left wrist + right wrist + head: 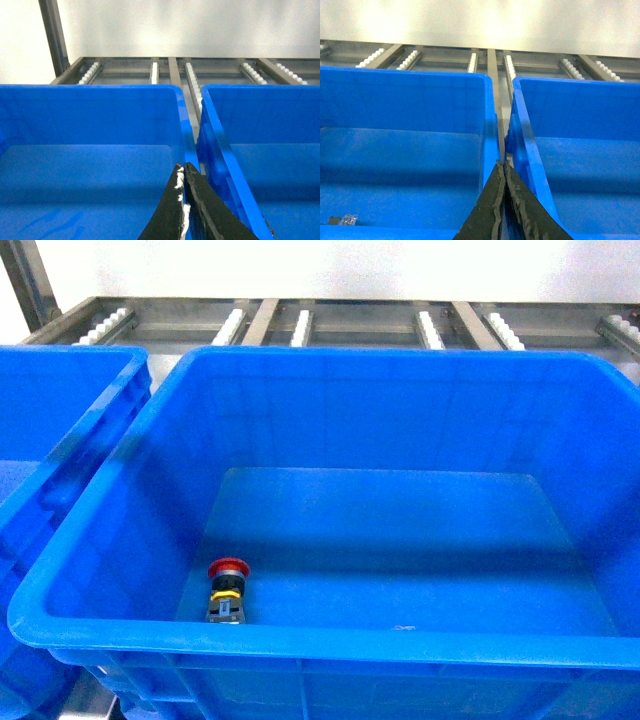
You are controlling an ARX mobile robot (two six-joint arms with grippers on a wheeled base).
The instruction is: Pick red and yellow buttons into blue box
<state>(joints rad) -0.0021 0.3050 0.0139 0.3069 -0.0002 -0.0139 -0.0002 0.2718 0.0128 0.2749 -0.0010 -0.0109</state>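
Blue plastic fills most of my head view: the large deep blue plastic crate (400,420) with its thick rolled rim sits square in front of me, and a second blue plastic crate (60,440) stands just beside it on the left, their rims nearly touching. Behind both I see a grey metal roller rack (330,325) with rows of white rollers, set against a pale wall.

On the floor of the large crate, near its front left corner, lies the red-capped push button on a black and yellow body (227,590), on its side with the red cap pointing away from me. I see no yellow-capped button in any view.

From the left wrist view, the left tool (183,172) has its black fingers pressed together with nothing between them, poised above the gap where two crates meet. From the right wrist view, the right tool (504,170) is likewise closed tight and empty, over a similar gap between two crate rims. A small dark object (342,220) lies in the near left corner of the left-hand crate there; I cannot tell what it is.
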